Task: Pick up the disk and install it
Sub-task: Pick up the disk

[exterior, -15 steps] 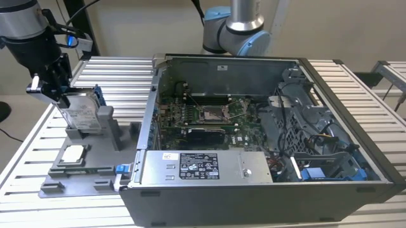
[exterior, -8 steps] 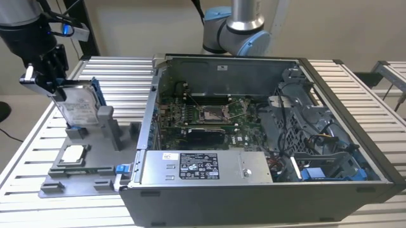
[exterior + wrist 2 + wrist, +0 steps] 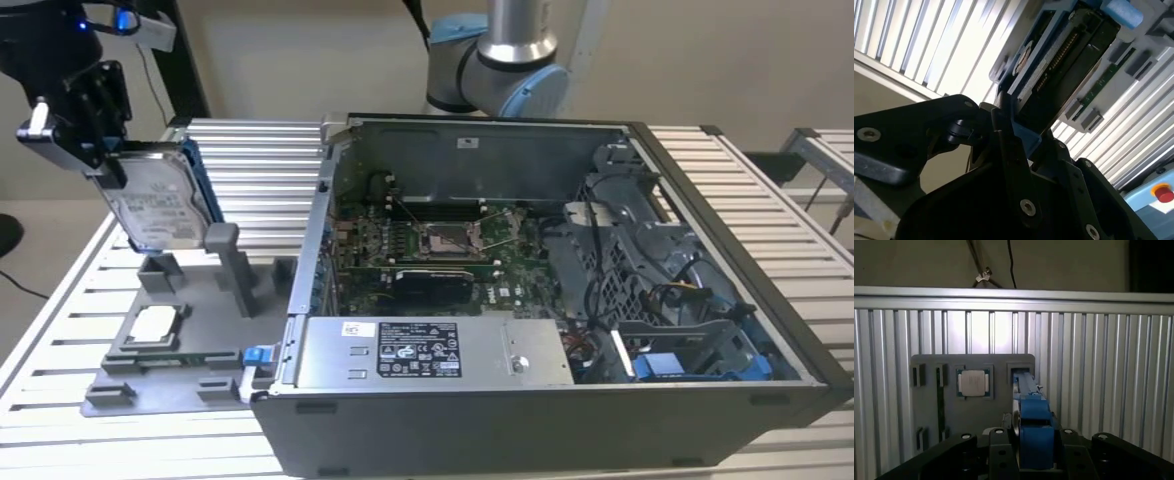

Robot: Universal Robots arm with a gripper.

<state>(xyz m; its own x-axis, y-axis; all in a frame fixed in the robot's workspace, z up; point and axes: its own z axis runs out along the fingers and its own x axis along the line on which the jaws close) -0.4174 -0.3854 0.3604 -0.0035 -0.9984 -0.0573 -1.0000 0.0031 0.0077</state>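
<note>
Exterior view: open computer case [image 3: 534,430] lies on the slatted table [image 3: 761,200], taking up the centre and the exterior view's right. Inside it are the circuit board [image 3: 441,235], a grey power box [image 3: 434,352] along the near wall, and a drive cage [image 3: 694,350] at the near right. A grey tray [image 3: 200,385] sits just beside the case on the exterior view's left and carries a small square chip [image 3: 151,325] and upright posts [image 3: 230,265]. The gripper [image 3: 94,150] is clamped on the upper edge of the disk [image 3: 163,205], which hangs tilted over the tray's far end. Its lower edge is close to a post; contact can't be told. There is open air above the case.

Second wrist view: black fingers [image 3: 1004,140] are closed onto the disk's blue bracket [image 3: 1026,135], and the disk's connector edge [image 3: 1064,60] faces the tray.

First wrist view: the disk [image 3: 1033,435] is seen edge-on between the fingers [image 3: 1001,452]. Beyond it are the tray [image 3: 979,412] and the chip [image 3: 974,382], with bare slats on both sides.
</note>
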